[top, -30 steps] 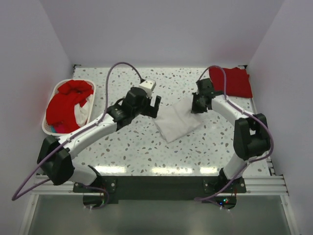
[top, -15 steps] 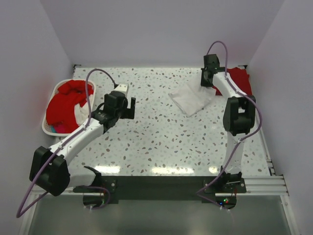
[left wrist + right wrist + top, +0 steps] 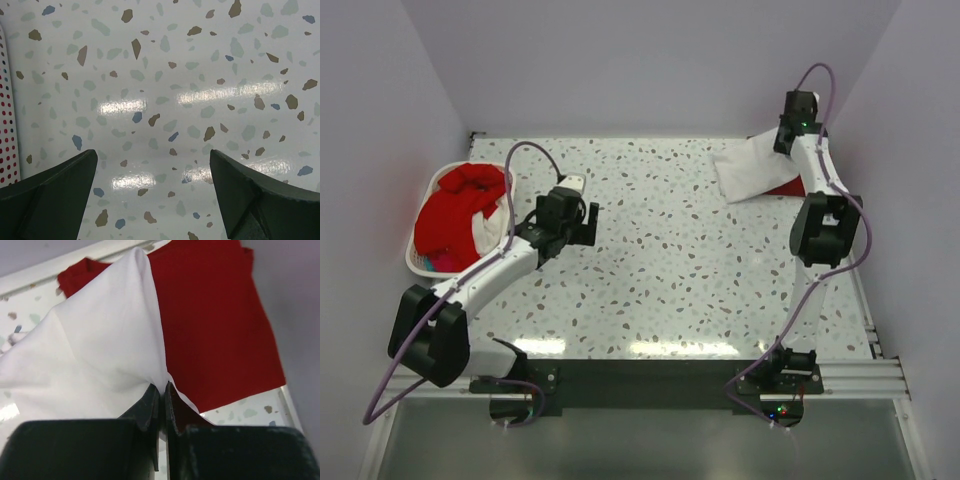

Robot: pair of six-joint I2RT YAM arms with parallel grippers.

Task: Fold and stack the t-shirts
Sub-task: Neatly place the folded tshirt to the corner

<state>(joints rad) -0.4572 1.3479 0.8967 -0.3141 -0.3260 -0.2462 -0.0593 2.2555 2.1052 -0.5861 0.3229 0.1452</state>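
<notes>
White t-shirt (image 3: 100,345): edge pinched by right hand (image 3: 162,392), hanging partly over red t-shirt (image 3: 215,325). Stacking step; next, probably lower squarely onto it and release. Left hand (image 3: 155,187) spread, well apart from it.

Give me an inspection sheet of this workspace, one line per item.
Surface: speckled terrazzo tabletop, glossy with glare.
Job's things: white cloth t-shirt pinched above folded red t-shirt; more red t-shirts heaped in white oval plastic basket.
Clutter: nothing seen.
Grippers: left gripper open, empty; right gripper shut on white t-shirt.
Cables: purple cables arch freely above the tabletop.
Surroundings: plain pale walls.
</notes>
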